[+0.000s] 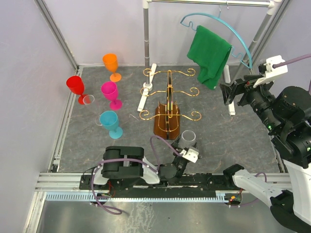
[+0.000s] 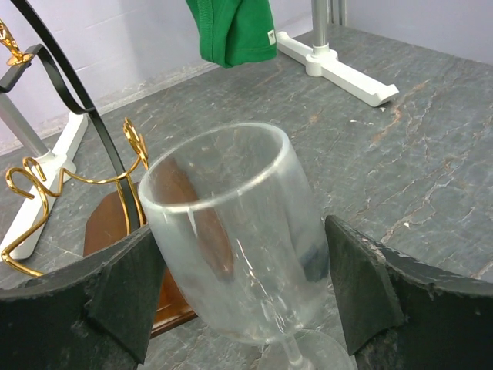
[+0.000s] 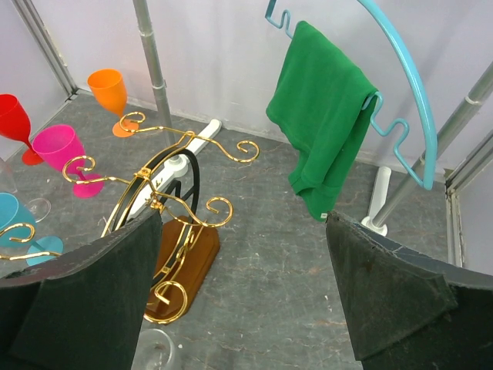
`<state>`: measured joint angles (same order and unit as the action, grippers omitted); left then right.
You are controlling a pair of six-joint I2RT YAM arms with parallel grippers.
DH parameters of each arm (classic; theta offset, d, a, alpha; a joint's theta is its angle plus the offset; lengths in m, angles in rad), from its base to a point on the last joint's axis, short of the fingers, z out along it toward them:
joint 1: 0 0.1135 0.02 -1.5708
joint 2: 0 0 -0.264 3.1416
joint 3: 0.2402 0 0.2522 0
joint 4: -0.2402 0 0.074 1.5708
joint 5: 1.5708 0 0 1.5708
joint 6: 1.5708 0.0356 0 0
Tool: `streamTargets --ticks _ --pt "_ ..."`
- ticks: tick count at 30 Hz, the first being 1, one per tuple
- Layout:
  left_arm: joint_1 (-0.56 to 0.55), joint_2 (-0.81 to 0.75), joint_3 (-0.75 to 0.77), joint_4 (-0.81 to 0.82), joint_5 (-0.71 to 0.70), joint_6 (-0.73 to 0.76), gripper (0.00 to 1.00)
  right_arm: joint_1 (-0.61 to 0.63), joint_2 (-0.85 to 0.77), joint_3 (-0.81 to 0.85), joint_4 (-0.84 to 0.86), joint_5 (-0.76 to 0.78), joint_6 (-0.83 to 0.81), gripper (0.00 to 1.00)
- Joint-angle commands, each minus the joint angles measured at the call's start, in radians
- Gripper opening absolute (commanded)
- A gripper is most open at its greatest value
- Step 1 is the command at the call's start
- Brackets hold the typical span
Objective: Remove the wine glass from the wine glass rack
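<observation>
the left gripper [image 1: 184, 146] sits low over the dark grey stone-patterned table [image 1: 228, 141], just in front of the wine glass rack [image 1: 168, 116], an upright stand of thin gold wire arms with curled ends on a brown wooden oval base. its pincer is spread wide, and the clear wine glass [image 1: 188, 137] sits between the two black fingers [image 2: 123, 297]. in the left wrist view the glass bowl [image 2: 231, 231] fills most of the gap. the finger on the left of that view looks to be against the bowl or a hair off it; which, i cannot tell. the other finger also looks to be against the glass or a hair off it, but the pincer brackets the glass and is not clamped on it. the glass is upright, rim up, off the wire arms, just beside the rack's wooden base [image 2: 115, 223]. its stem and foot show at the bottom edge of the wrist view.

the right gripper [image 1: 232, 93] hangs raised at the right side, well apart from the rack, its pincer wide apart with nothing between the fingers [image 3: 100, 301].

to the left of the rack stand orange [image 1: 111, 65], red [image 1: 76, 87], pink [image 1: 111, 93] and teal plastic goblets [image 1: 110, 122]. a green cloth [image 1: 209, 53] hangs behind on a turquoise hanger [image 1: 240, 39].
</observation>
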<state>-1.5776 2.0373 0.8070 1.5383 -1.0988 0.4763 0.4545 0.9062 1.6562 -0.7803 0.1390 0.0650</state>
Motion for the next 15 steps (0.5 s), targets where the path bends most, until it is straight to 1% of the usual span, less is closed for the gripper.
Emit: streamTargets --ticks 1,4,9,15 --pt "-0.003 0.000 0.032 0.191 0.005 -0.064 0.91 0.002 0.000 -0.003 0.019 0.020 0.010 0.95" --pt "-0.004 -0.001 0.034 0.191 0.000 -0.062 0.96 0.002 -0.001 -0.009 0.020 0.016 0.004 0.95" --pt "-0.013 -0.004 0.039 0.192 -0.007 -0.043 1.00 0.001 -0.001 -0.014 0.018 0.014 -0.008 0.95" --pt "-0.064 -0.055 0.026 0.191 -0.044 -0.007 0.99 0.002 -0.011 -0.027 0.024 0.017 -0.019 0.96"
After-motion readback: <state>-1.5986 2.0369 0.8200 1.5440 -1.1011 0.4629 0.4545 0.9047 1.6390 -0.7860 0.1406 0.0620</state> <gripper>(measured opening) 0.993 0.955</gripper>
